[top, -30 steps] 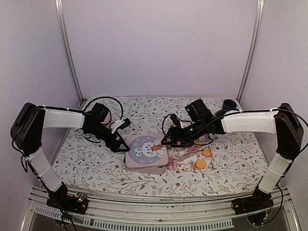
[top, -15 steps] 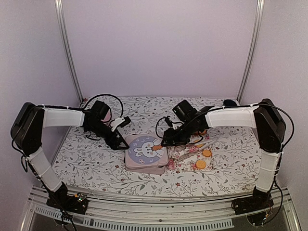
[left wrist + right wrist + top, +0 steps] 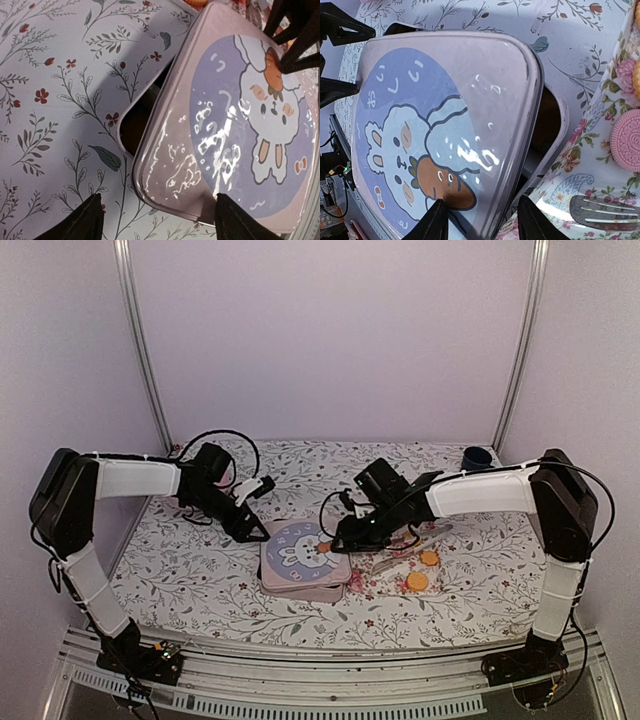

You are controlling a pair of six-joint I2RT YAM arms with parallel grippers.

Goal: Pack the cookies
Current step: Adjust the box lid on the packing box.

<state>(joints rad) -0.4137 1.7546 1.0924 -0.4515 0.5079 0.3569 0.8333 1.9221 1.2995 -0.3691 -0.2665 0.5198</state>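
- Lavender walls close in a flower-print surface (image 3: 180,580). From the top view, a pink tin (image 3: 308,590) sits mid-surface with its bunny lid (image 3: 300,552) on top.
- Same view: the left end effector (image 3: 252,530) is at the lid's left edge and the right end effector (image 3: 338,540) at its right edge. The cookies (image 3: 417,581) lie loose to the right of the tin, apart from it. They are on the right arm's side, so that arm is much the nearer to them.
- Left wrist view: the lid lies askew, leaving a dark slot of the tin's inside uncovered on its left. Your left end effector's fingers (image 3: 90,222) stand wide apart with the lid's near corner between them. No contact shows, so read it as open.
- Right wrist view: the right end effector's two fingers (image 3: 437,220) straddle the lid's rim, one over the printed top and one outside the edge. You cannot tell from here whether they pinch it.
- Same view: a pink cookie (image 3: 627,140) rests on a rose-print cloth (image 3: 580,150) to the right, beside a slotted utensil (image 3: 600,212).
- My judgement: the lid sits between both end effectors and the tin's inside, so it has to come off before any cookie, flat and round with no long axis, goes leftward into the tin.
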